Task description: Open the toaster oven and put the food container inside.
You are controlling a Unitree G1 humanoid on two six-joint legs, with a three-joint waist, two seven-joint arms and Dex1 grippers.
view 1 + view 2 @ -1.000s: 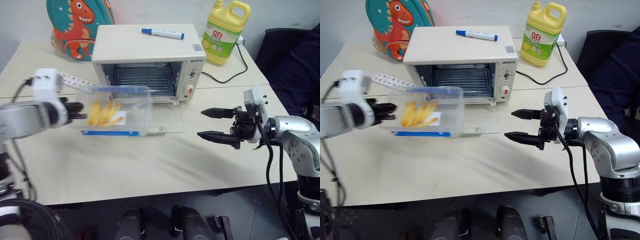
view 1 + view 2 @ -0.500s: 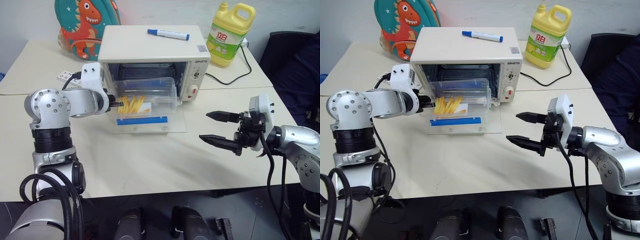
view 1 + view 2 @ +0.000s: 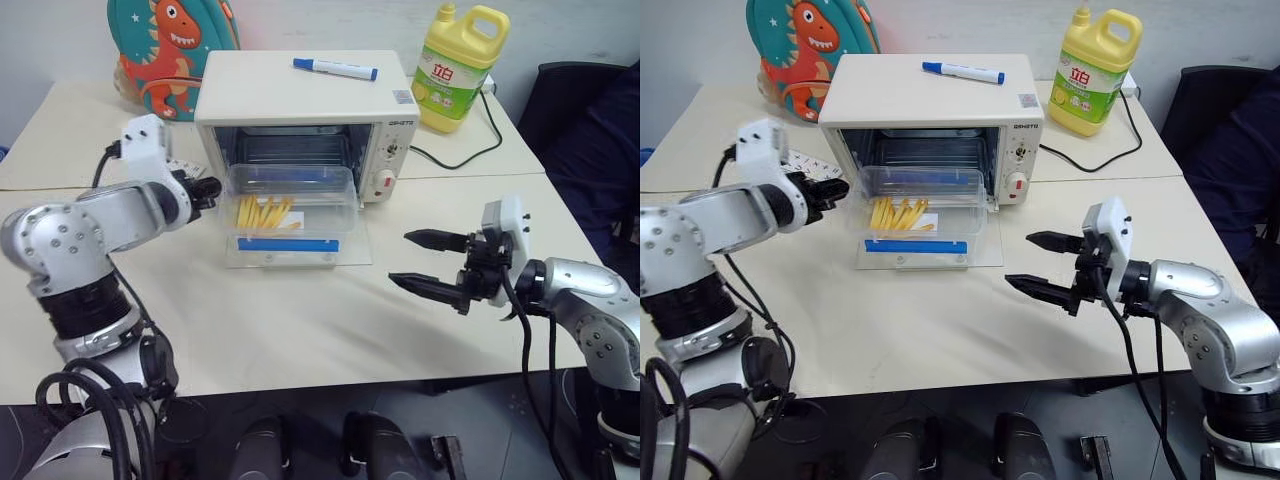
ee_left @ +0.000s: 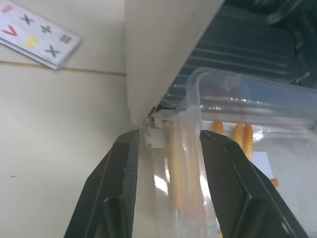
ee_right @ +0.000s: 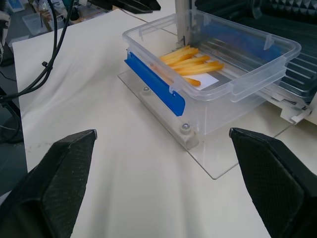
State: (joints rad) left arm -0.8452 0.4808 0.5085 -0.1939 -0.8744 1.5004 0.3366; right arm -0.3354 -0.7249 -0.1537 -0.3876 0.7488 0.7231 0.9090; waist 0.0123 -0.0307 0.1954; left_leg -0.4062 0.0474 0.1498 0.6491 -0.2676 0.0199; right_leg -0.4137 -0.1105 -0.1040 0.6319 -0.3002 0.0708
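You see the toaster oven (image 3: pixel 305 125) standing open on the pale surface (image 3: pixel 300 320), its glass door (image 3: pixel 355 252) folded down flat in front. The food container (image 3: pixel 290 213) rests on that door, its rear end at the oven's mouth, yellow sticks and a blue strip showing through the clear walls. Your left gripper (image 3: pixel 204 189) sits at the container's left rear corner beside the oven's side wall; its jaws look parted, just clear of the container's rim. Your right gripper (image 3: pixel 428 263) hovers over the surface well to the right of the door, jaws spread wide and holding nothing.
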